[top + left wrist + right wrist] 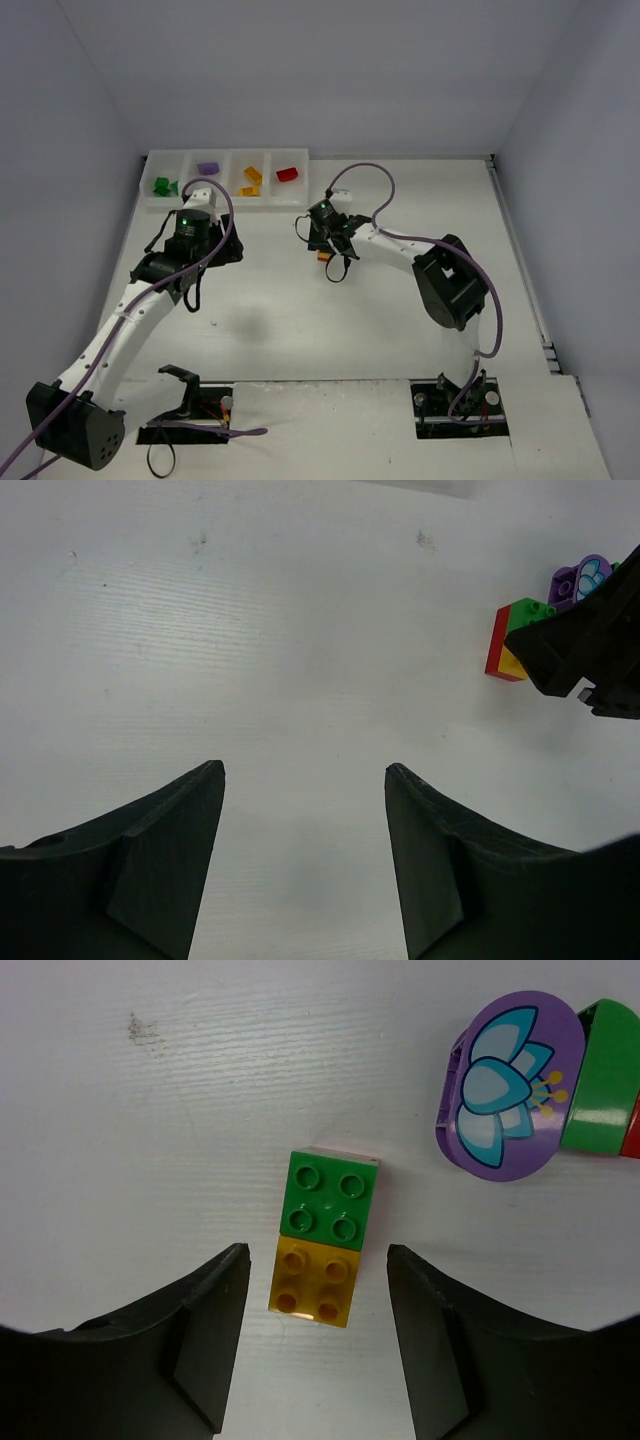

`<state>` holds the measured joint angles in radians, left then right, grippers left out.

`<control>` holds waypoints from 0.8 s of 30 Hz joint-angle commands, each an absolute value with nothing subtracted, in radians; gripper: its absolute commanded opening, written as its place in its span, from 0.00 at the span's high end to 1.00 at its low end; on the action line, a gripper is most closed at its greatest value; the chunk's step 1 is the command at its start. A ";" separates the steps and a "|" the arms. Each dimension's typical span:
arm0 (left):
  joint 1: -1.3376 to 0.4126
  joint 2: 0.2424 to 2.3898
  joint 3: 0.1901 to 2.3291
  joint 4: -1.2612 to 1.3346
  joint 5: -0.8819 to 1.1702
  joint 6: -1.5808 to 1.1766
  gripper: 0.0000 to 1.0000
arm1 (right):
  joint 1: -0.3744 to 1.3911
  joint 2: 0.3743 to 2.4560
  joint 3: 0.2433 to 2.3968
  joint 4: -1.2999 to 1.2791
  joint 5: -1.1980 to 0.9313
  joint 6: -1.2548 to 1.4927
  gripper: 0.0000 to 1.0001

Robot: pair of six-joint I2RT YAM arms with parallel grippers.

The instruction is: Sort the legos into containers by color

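My right gripper [317,1252] stood apart, a joined green-and-yellow studded plastic brick [330,1200] between its fingertips. A flower-printed purple rounded piece [510,1085] lay ahead-right. My left gripper [305,770] gaped too.

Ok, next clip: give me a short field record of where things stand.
tray: long white translucent plastic tray, four compartments
contents, left to right: green bricks, purple brick, orange-yellow bricks, red brick
left end effector: open, above white tabletop
right end effector: open, above joined green-and-yellow studded brick
loose nearby: purple oval flower-print piece beside green piece

Overhead, two wrist close-ups; shared legos [328,1203]
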<state>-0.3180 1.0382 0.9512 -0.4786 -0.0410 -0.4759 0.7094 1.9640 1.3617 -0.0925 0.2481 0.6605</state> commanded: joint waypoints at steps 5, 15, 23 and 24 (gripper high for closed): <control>-0.322 1.037 0.960 -0.469 -0.026 -0.471 0.41 | 0.710 2.019 1.456 -0.132 0.319 0.710 0.52; -0.322 1.078 0.966 -0.419 0.029 -0.453 0.41 | 0.710 1.959 1.414 -0.106 0.330 0.599 1.00; -0.327 1.130 0.966 -0.316 0.167 -0.403 0.41 | 0.689 1.767 1.189 0.187 0.102 0.291 1.00; -0.328 1.146 0.968 -0.307 0.187 -0.393 0.41 | 0.690 1.752 1.149 0.204 0.030 0.252 1.00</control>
